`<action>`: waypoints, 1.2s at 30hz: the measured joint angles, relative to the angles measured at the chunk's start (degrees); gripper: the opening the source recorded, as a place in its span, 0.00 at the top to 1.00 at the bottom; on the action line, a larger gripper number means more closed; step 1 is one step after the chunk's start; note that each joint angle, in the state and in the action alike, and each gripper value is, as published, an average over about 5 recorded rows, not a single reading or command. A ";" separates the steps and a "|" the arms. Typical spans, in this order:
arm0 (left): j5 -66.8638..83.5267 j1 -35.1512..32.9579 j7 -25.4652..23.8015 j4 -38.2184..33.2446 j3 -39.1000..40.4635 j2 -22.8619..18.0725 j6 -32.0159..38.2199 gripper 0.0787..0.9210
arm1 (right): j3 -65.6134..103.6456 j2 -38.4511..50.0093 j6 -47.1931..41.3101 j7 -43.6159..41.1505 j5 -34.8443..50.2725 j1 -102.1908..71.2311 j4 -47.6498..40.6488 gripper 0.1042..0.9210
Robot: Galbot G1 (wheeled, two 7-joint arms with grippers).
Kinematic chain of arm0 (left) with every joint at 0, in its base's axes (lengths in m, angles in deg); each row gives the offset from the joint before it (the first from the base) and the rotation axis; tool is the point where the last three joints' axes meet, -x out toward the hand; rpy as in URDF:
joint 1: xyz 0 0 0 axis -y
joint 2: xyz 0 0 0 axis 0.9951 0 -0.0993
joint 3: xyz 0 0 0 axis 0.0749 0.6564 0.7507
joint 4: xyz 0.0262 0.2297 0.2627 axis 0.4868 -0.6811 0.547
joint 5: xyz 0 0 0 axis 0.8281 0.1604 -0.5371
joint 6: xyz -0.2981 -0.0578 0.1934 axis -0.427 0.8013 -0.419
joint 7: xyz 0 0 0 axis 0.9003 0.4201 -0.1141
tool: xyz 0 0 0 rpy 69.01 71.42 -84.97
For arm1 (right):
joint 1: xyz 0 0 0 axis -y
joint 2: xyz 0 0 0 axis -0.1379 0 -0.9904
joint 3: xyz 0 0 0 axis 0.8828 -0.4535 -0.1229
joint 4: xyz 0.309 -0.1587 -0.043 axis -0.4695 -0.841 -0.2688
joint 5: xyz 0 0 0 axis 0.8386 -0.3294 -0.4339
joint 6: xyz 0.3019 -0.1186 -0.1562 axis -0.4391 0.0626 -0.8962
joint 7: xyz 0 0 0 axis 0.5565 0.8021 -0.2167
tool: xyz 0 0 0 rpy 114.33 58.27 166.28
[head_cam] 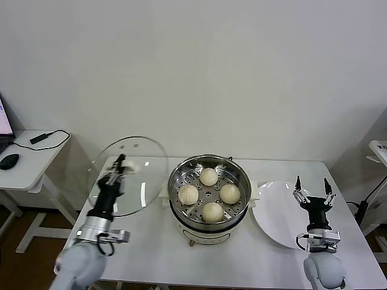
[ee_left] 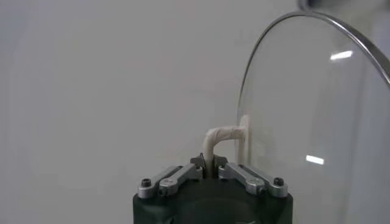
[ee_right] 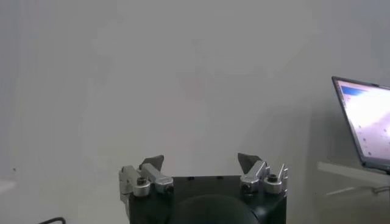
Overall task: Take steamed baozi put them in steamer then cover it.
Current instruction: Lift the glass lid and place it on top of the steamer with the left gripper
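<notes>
Four cream-white baozi (head_cam: 209,176) sit on the perforated tray inside the steel steamer (head_cam: 176,179) at the table's middle. My left gripper (head_cam: 118,166) is shut on the white handle (ee_left: 214,141) of the clear glass lid (head_cam: 145,181). It holds the lid upright in the air, left of the steamer. In the left wrist view the lid (ee_left: 317,122) stands on edge beside my left gripper (ee_left: 209,162). My right gripper (head_cam: 313,191) is open and empty, pointing up over the white plate (head_cam: 272,211). In its own view my right gripper (ee_right: 201,163) faces the bare wall.
The white plate lies right of the steamer. A side desk (head_cam: 24,166) with a mouse (head_cam: 8,161) and a cable stands at the far left. A laptop screen (ee_right: 365,122) shows in the right wrist view.
</notes>
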 measured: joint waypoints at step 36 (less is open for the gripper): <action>-22.18 22.03 -24.87 6.17 38.13 -12.47 -30.50 0.87 | 2.32 -2.36 -0.99 0.15 -0.86 0.64 -1.98 0.12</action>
